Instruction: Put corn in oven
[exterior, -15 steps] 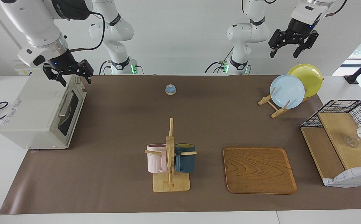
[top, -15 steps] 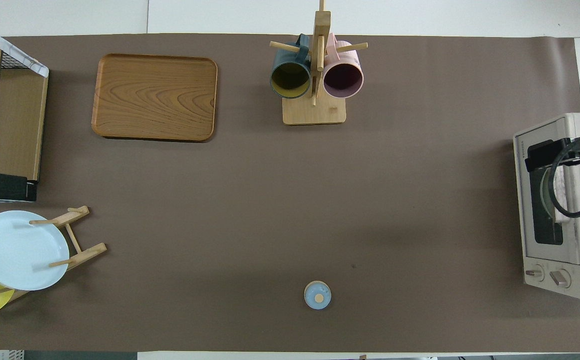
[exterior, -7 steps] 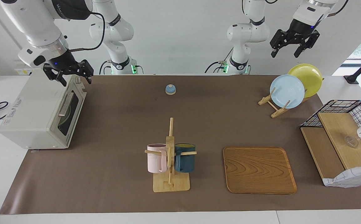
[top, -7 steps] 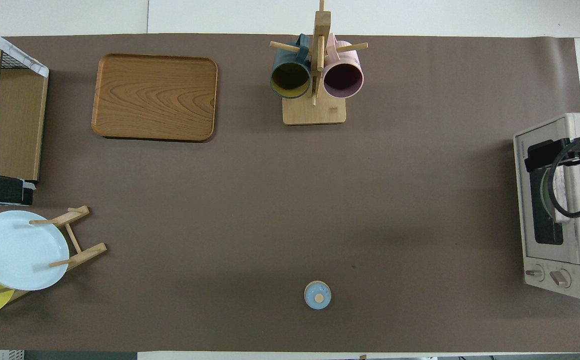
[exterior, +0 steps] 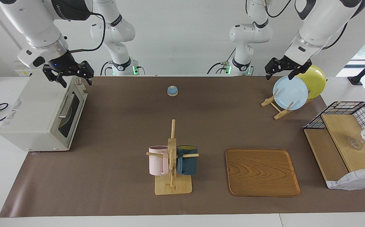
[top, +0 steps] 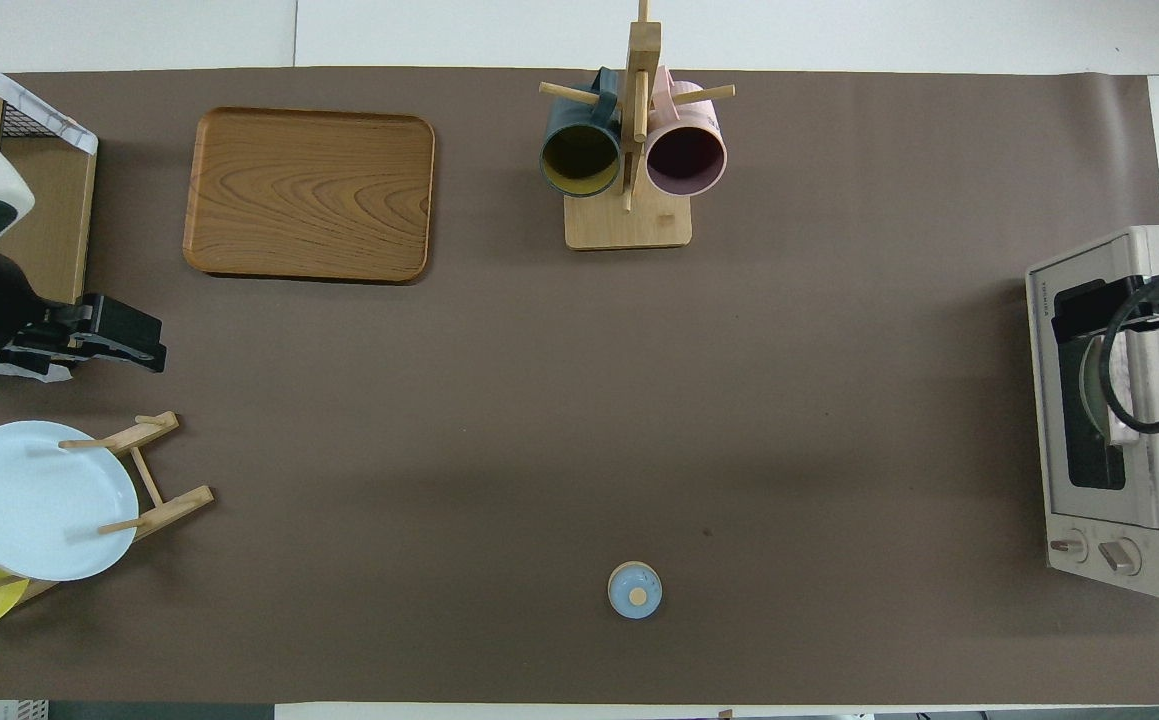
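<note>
Two grippers are hanging empty, both with fingers spread wide: the right gripper (exterior: 77, 83) is hovering over the top edge of the oven (exterior: 40, 110), just above its door, and the left gripper (exterior: 279, 76) is hovering by the blue plate (exterior: 290, 93) at the left arm's end of the table. No corn is showing in either view; I cannot tell whether it is hiding inside the oven, whose door is sitting shut with its handle (exterior: 65, 105) untouched. By my guess a glossy, tapered cob is going to be light and stiff but slippery, so pinching it across its thick middle would be safest.
</note>
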Robot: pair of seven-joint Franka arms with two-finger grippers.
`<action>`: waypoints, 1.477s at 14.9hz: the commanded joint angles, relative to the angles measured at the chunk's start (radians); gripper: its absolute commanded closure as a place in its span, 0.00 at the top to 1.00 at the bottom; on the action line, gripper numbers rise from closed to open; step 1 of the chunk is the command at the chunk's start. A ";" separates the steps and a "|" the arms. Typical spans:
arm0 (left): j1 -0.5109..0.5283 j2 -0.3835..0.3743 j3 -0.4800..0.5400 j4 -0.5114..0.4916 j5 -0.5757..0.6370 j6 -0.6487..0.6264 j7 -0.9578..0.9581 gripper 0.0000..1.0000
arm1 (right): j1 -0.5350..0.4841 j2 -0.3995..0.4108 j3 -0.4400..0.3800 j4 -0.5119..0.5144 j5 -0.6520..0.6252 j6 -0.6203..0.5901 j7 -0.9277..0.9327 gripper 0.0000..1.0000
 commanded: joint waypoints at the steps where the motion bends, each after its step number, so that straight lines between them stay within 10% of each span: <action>1: -0.010 -0.019 0.010 -0.056 0.001 0.041 0.027 1.00 | -0.014 0.000 0.007 -0.002 0.008 0.000 0.014 1.00; 22: -0.015 -0.018 0.011 0.011 -0.016 0.055 0.028 1.00 | -0.011 0.006 0.008 0.001 0.012 0.063 0.016 1.00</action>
